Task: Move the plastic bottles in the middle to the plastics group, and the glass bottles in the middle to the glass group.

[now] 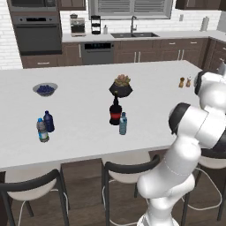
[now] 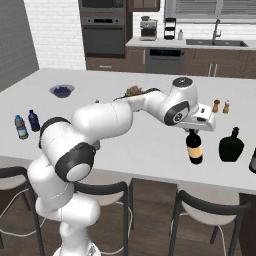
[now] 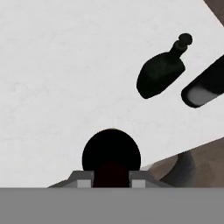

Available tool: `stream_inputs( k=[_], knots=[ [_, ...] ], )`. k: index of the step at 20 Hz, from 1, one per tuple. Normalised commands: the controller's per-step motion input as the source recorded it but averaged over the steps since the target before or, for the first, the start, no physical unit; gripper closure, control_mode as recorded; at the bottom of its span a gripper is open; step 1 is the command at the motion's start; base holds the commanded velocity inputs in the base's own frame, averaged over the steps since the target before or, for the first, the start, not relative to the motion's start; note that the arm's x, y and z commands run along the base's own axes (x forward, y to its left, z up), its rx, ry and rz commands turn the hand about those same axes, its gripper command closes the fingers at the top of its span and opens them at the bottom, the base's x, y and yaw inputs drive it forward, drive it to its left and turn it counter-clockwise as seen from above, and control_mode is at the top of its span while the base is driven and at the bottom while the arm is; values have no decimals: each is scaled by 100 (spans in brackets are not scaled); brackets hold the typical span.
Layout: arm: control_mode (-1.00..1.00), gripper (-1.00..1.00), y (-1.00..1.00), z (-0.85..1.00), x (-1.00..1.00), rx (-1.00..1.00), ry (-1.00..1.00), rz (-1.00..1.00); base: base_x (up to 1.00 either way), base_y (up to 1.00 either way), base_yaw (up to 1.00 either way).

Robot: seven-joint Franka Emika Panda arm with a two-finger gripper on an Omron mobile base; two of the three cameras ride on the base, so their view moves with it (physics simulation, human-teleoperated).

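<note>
Wine bottle: the tall dark wine bottle (image 2: pixel 194 147) with tan label hung directly below the gripper (image 2: pixel 192 131), neck up between the jaws; in the hand view its dark shoulder (image 3: pixel 111 157) sat right at the fingertips.
Gripper: clamped narrow on the wine bottle's neck.
Contact with counter: could not tell whether the bottle's base touched the white counter (image 2: pixel 150 140) or rode just above it.
Glass group: a black round-shouldered bottle (image 2: pixel 231 145) stood just beside the held bottle, on the far side from the arm; a second dark bottle (image 3: pixel 205 85) lay beyond it near the counter edge, only partly seen.
Left in the middle: the squat dark bottle with red label (image 1: pixel 115 112) and the pale-blue plastic bottle (image 1: pixel 123 123) stood side by side, well away from the hand, in front of a potted plant (image 1: pixel 121 86).
Plastics group: the dark-blue bottle (image 1: pixel 48 121) and the clear labelled bottle (image 1: pixel 42 130) stood together, farthest from the hand.
Progress: judged about one third through; the wine bottle had reached the glass group, release pending; two bottles not yet moved.
</note>
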Motion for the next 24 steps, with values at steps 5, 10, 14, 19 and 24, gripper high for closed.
stream_inputs(
  k=[5,10,14,19,24],
  knots=[
    [-100,100,-29,-21,4,0,0,0,0,0,0],
    [-100,100,-20,-24,14,0,0,0,0,0,0],
    [-100,100,-19,-26,11,0,0,0,0,0,0],
    [-100,100,-21,-27,4,0,0,0,0,0,0],
    [-100,100,-19,-30,1,0,0,0,0,0,0]
  ],
)
